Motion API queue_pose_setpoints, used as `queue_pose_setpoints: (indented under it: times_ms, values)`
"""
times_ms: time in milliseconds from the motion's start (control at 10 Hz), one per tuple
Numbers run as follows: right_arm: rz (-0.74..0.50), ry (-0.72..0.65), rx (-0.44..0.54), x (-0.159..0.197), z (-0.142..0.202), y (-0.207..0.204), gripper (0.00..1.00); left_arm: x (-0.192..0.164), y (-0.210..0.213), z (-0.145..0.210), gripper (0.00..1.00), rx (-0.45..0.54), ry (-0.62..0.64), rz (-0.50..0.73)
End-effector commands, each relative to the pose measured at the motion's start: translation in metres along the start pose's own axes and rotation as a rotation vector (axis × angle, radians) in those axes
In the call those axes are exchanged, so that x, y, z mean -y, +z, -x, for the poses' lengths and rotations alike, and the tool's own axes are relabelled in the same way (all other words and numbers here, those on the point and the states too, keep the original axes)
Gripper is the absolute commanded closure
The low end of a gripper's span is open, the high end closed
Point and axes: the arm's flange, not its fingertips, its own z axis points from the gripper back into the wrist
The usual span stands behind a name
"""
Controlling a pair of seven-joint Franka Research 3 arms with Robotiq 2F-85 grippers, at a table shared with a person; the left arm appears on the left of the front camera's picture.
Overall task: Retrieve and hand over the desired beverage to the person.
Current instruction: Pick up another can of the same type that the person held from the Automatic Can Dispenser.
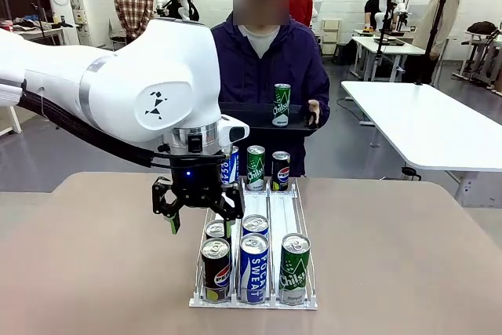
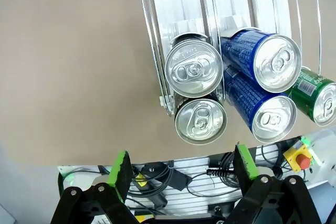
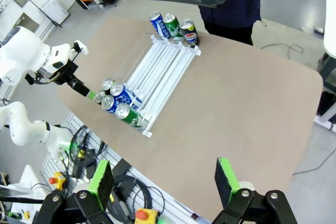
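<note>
1. Table (image 1: 408,256), brown with rounded corners, carried a white wire rack (image 1: 251,303) at its middle, its three lanes running from the robot's side toward the far edge
2. The person (image 1: 267,60) in a dark purple hooded jacket stood at the far side of the table, just behind the rack's far end
3. The white left arm (image 1: 118,84) reached in from the left and crossed over the rack's left lane
4. A black tray (image 1: 243,115) was held level at the person's chest, both hands (image 1: 314,111) gripping its edges, with a green can (image 1: 281,105) standing upright on it
5. The left claw (image 1: 202,221) hung pointing down above the left lane, by the first can from the near end; its jaws were spread wide and it had hold of nothing
6. The right claw (image 3: 164,181) was high over the table's near edge, its green pads well apart and nothing between them
7. Near end of the rack: a dark Pepsi can (image 1: 216,270), a blue Pocari Sweat can (image 1: 253,267) and a green Chilsung can (image 1: 295,268), each upright in its own lane
8. Far end: three more upright cans, blue (image 1: 230,166), green (image 1: 256,167) and dark (image 1: 280,170)
</note>
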Motion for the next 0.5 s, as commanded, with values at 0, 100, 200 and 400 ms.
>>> queue_pose_setpoints:
  times_ms: [0, 100, 200, 400]
  values:
    - [-0.026, 0.011, 0.013, 0.000, 0.002, -0.003, 0.00, -0.001, 0.000, 0.000, 0.00, -0.001, -0.008, -0.004]
    - [-0.026, 0.011, 0.013, 0.000, 0.002, -0.003, 0.00, -0.001, 0.000, 0.000, 0.00, -0.001, -0.008, -0.004]
    - [-0.026, 0.011, 0.013, 0.000, 0.002, -0.003, 0.00, 0.000, 0.000, 0.000, 0.00, 0.000, 0.000, 0.000]
    - [-0.026, 0.011, 0.013, 0.000, 0.002, -0.003, 0.00, 0.003, -0.014, 0.003, 0.00, 0.024, 0.033, 0.007]
